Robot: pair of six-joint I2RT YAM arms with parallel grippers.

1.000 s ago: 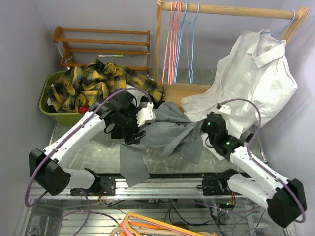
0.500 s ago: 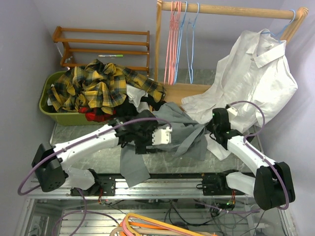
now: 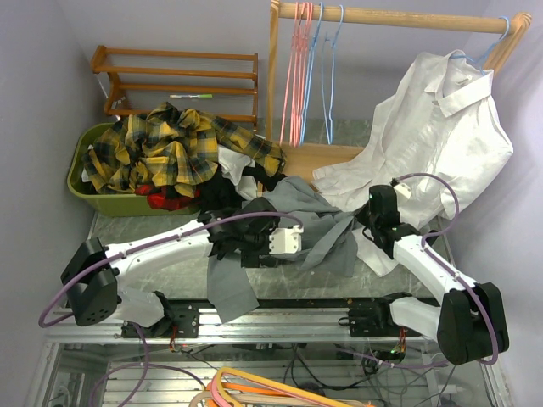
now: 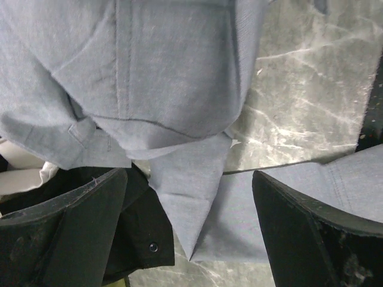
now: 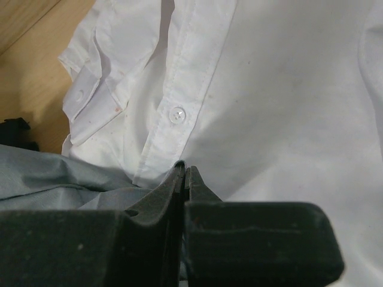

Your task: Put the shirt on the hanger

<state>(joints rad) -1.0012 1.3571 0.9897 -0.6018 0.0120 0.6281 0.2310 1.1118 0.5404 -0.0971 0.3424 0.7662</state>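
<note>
Found the shirt [image 3: 297, 216] heaped in the middle of the table [image 3: 177, 273], grey and rumpled, with a long flap trailing over the near edge. Saw its far side touching the hem of a white shirt [image 3: 441, 136] hung from the wooden rail [image 3: 407, 15].

Logged the left gripper [image 3: 293, 246] low over the grey heap, jaws spread wide and holding nothing. Confirmed from the left wrist view: left gripper [image 4: 188, 179] framing a pointed collar tip of the shirt [image 4: 179, 72], with bare marbled table [image 4: 311, 89] showing behind.

Logged the right gripper [image 3: 373, 214] at the right side of the heap, close against the white shirt. Saw in the right wrist view the right gripper [image 5: 182, 173] with fingers pressed together, apparently pinching a thin edge of the shirt [image 5: 48, 173] just below the buttoned front of the white shirt [image 5: 269, 89].

Spotted the hanger [image 3: 331, 85], light blue, hooked on the rail beside the pink hangers [image 3: 293, 76], well apart from the shirt and both grippers.

Noted a yellow plaid shirt [image 3: 170, 148] piled in a green basket [image 3: 85, 182] at far left, below a wooden rack [image 3: 178, 72].
</note>
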